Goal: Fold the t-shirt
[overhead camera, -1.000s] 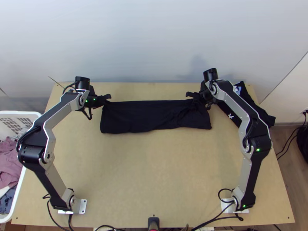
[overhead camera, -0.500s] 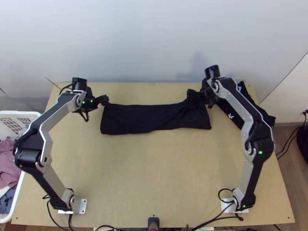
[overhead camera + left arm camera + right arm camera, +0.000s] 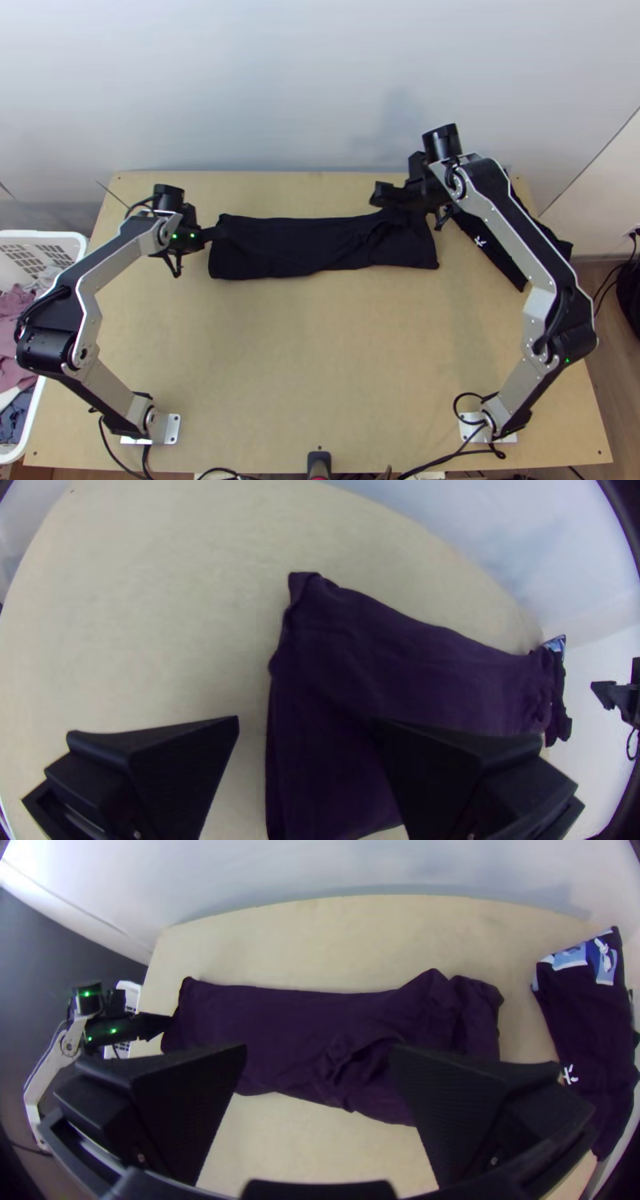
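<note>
The black t-shirt (image 3: 304, 246) lies as a long narrow folded strip across the far half of the table, with wrinkles toward its right end. My left gripper (image 3: 214, 234) is at the strip's left end. In the left wrist view the left gripper (image 3: 307, 730) stands open, one finger over the t-shirt (image 3: 333, 673) and the other over bare table. My right gripper (image 3: 384, 194) is above the strip's right part. From the right wrist view, the right gripper (image 3: 319, 1060) is open, its fingers apart above the t-shirt (image 3: 287, 1020) and holding nothing.
Another dark garment with white and blue print (image 3: 587, 993) lies at the table's far right corner. A white basket (image 3: 48, 234) of clothes stands beyond the table's left edge. Bare wood (image 3: 320, 352) stretches between the arms in the near half, and a wall rises behind the table.
The right gripper has risen off the strip's right end and shifted slightly left. My left gripper has moved a little toward the table's near side. The strip's far edge has settled a little.
</note>
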Controlling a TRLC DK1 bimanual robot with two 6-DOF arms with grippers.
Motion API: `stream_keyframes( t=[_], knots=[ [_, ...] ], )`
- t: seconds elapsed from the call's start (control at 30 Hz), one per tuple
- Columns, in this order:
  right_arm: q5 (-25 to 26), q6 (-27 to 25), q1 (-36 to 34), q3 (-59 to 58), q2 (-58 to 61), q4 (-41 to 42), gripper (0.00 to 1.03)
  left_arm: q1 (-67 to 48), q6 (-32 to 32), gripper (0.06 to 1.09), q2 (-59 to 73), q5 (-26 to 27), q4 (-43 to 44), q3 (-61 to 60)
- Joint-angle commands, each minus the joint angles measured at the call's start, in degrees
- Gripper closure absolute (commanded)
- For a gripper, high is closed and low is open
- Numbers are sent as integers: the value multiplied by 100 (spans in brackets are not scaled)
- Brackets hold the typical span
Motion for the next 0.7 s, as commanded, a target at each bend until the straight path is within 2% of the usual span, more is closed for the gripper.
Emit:
stream_keyframes(
  t=[0.0,0.33,0.4,0.47,0.5,0.6,0.63,0.67],
  knots=[
    [-40,-281,390,-107,-233,-6,3,-271,-53,12,329,-105,226,-12],
    [-32,-299,442,-81,-57,55,3,-517,-123,13,1023,-193,165,462],
    [-40,-299,442,-46,4,64,3,-561,-123,21,1076,-193,165,471],
    [-40,-281,451,16,83,64,3,-623,-123,34,1085,-193,165,480],
    [-40,-281,460,60,136,64,3,-640,-132,45,1076,-193,165,489],
    [-40,-272,521,192,347,64,3,-676,-71,97,1006,-193,288,489],
    [-40,-272,565,227,426,64,3,-676,-62,105,953,-193,288,489],
    [-40,-272,609,244,505,64,3,-684,-88,105,883,-193,279,480]
  ],
)
